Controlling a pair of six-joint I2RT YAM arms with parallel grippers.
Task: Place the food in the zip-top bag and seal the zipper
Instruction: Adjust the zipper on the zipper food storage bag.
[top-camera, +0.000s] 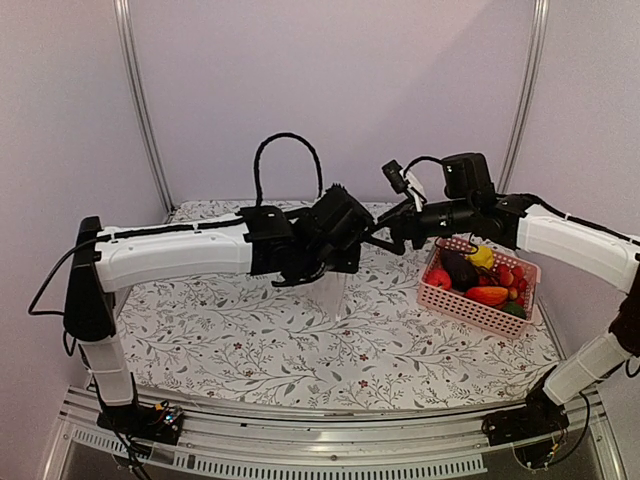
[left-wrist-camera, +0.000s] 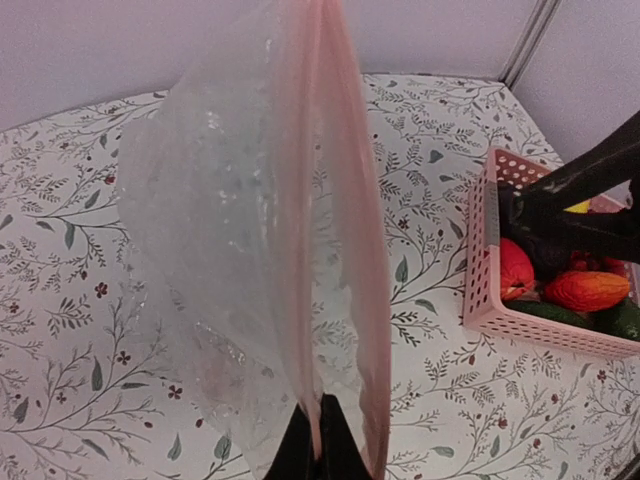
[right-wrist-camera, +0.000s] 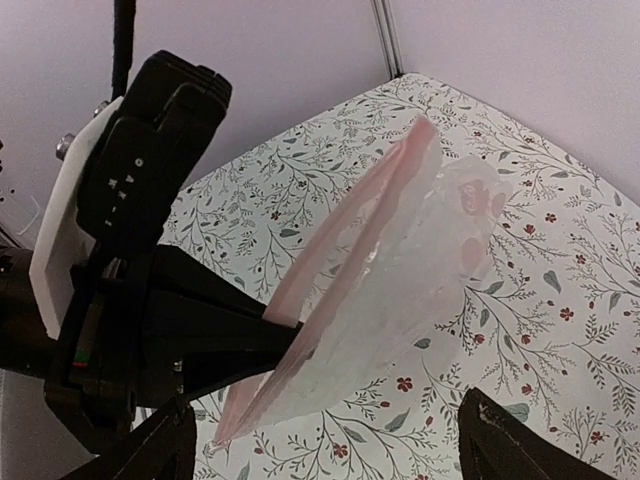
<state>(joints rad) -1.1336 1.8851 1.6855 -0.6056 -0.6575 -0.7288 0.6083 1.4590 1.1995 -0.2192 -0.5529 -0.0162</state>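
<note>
Barely begun: left jaws clamp the empty zip-top bag (left-wrist-camera: 230, 250), right jaws gape facing it, food (top-camera: 482, 282) unbagged beside them.

White shells over black joints on left arm (top-camera: 175, 250) and right arm (top-camera: 575, 245). Black cable (top-camera: 287, 135) looped above left wrist. White lettering on black camera box (right-wrist-camera: 145, 160), white bracket (right-wrist-camera: 60, 240) beside. Matte black fingers (right-wrist-camera: 520, 445).
</note>
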